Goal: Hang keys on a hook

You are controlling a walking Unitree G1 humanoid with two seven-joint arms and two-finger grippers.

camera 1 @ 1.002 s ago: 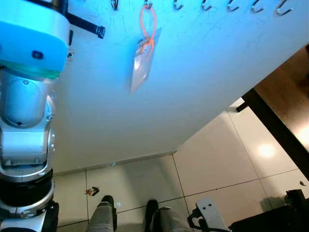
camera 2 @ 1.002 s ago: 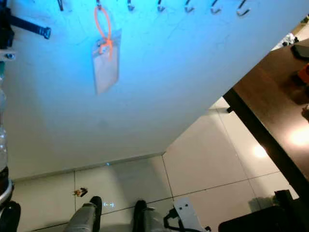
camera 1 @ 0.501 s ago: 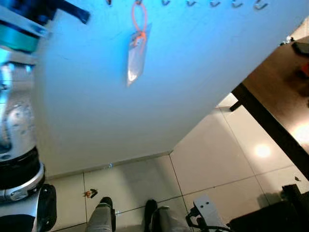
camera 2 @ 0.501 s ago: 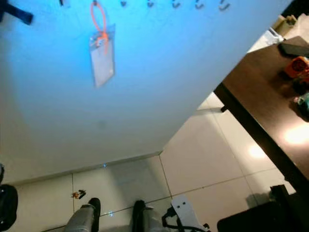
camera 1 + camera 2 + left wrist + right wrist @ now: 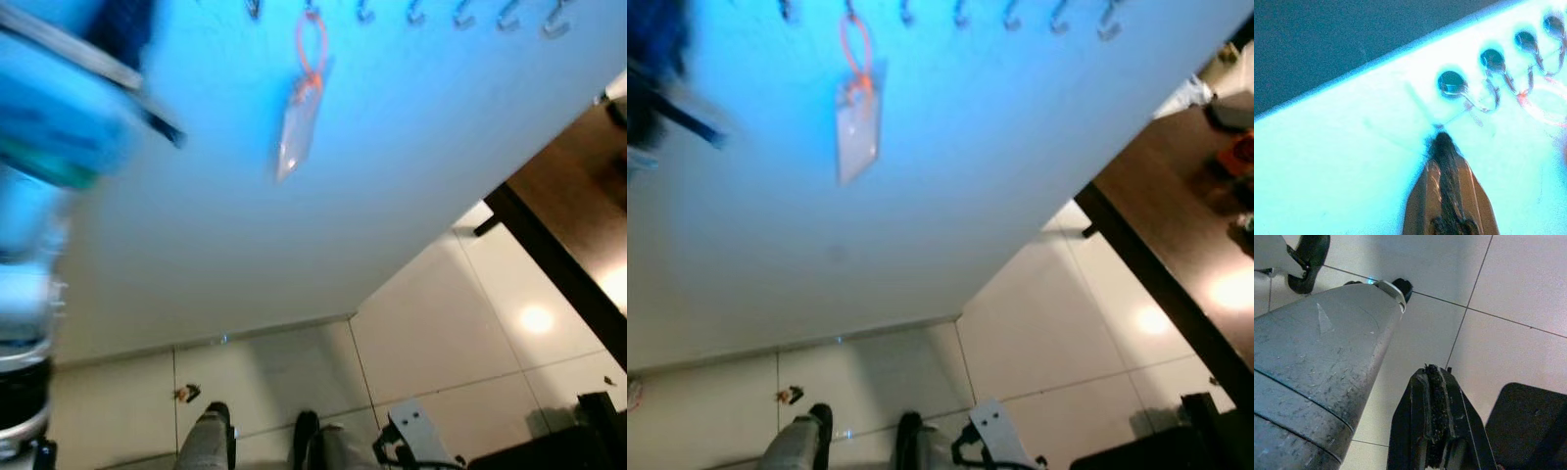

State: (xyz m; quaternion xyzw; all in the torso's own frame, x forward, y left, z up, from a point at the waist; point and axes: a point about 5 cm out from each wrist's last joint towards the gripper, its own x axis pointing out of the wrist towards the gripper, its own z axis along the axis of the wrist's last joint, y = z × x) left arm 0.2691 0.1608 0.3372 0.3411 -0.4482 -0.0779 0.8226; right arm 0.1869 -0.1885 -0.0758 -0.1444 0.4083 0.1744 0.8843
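Keys: none can be made out as such. What hangs on the wall (image 5: 411,166) is a clear plastic tag (image 5: 297,137) on an orange loop (image 5: 312,44), the loop slung over the second hook (image 5: 310,8) of a row of metal hooks (image 5: 460,15) along the wall's top edge. The tag dangles free beneath its hook, tilted slightly, flat to the wall.

Left gripper (image 5: 1442,139): raised to the wall, its two black fingers pressed together with nothing between them, tip just beside the first hook (image 5: 1469,93) of the row. In the wrist view the orange loop (image 5: 1542,105) shows further along the row, apart from the fingers. In the head views the left arm (image 5: 49,176) fills the wall's left side, heavily blurred.

Right gripper (image 5: 1435,382): hangs low over the floor, fingers clenched flat on each other, grasping nothing. Beside it, the robot's grey leg (image 5: 1317,372).

Floor (image 5: 431,323): pale glossy tiles, meeting the wall at a skirting line. A small brownish object (image 5: 185,393) lies on a tile near the wall's foot, too small to identify. The robot's feet (image 5: 260,441) stand just below it.

Table (image 5: 1185,225): dark brown, along the right edge, with small items (image 5: 1239,147) on top, blurred.
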